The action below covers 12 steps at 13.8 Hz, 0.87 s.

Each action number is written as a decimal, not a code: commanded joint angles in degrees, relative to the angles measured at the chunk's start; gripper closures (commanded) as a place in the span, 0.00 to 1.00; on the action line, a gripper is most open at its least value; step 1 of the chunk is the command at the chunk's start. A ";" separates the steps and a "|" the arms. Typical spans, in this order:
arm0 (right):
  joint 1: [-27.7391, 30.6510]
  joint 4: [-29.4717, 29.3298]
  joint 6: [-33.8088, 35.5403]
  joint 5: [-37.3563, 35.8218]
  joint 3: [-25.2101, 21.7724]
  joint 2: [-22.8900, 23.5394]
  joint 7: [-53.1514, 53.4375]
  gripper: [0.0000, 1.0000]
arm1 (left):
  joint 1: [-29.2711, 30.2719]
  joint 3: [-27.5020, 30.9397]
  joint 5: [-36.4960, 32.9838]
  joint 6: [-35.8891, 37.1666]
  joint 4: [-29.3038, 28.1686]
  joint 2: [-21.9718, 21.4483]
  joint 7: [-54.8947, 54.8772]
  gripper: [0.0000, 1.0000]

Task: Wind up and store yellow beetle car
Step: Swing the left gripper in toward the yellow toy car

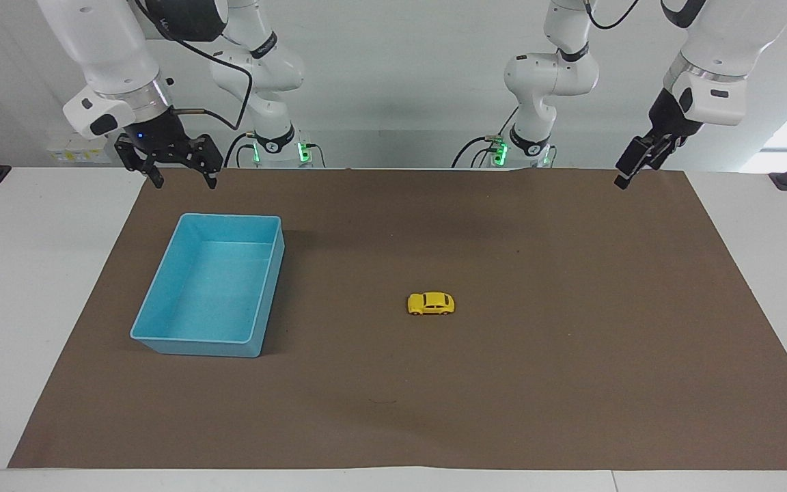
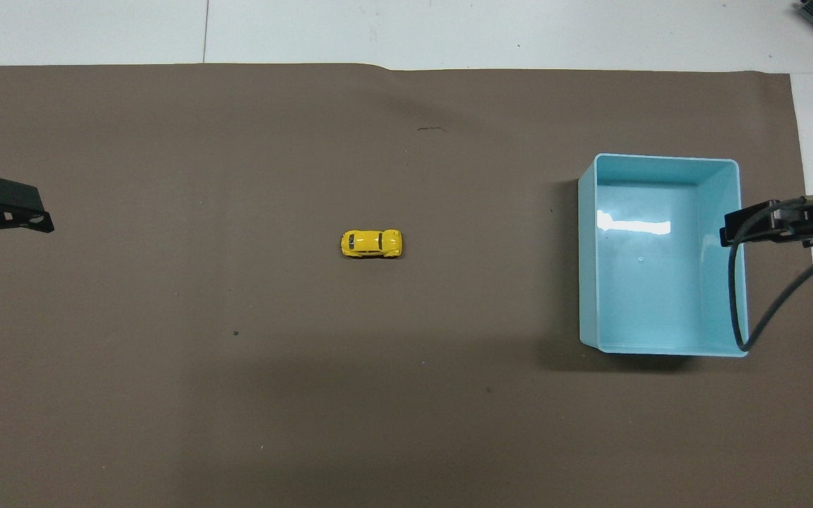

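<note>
brown mat (image 1: 571, 383) over a white table. yellow beetle car (image 1: 431, 303) on its wheels at mid-mat, untouched. blue bin (image 1: 161, 301), hollow, well apart toward the right arm's end. right gripper (image 1: 180, 176) raised by the bin's robot-side edge, fingers spread, holding nothing. left gripper (image 1: 629, 171) raised over the middle of the mat's edge at the left arm's end, released, holding nothing. no legible writing.

Both views cut off the arms: overhead, the left gripper (image 2: 4, 212) is clipped at the edge.
</note>
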<state>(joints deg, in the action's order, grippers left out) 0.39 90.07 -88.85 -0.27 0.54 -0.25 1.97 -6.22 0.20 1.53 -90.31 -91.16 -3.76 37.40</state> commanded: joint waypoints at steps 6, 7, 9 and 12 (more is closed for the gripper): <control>0.58 0.11 0.08 0.27 -0.01 -0.01 -1.44 0.00 | -0.38 0.68 0.40 -1.19 -1.21 -0.72 5.49 0.00; 0.58 0.11 0.00 0.27 -0.01 -0.01 -1.44 0.00 | -0.29 0.68 0.40 -1.27 -1.21 -0.72 5.49 0.00; 0.58 0.11 0.08 0.27 -0.01 -0.01 -1.44 0.00 | -0.03 0.68 0.40 -1.28 -1.21 -0.72 5.40 0.00; 0.58 0.11 0.08 0.27 -0.01 -0.01 -1.44 0.00 | -0.02 0.68 0.40 -1.36 -1.21 -0.72 5.92 0.00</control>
<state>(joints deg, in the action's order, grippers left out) 0.39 90.07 -88.85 -0.27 0.51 -0.25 1.97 -6.25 0.84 1.54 -90.45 -91.20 -3.76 42.36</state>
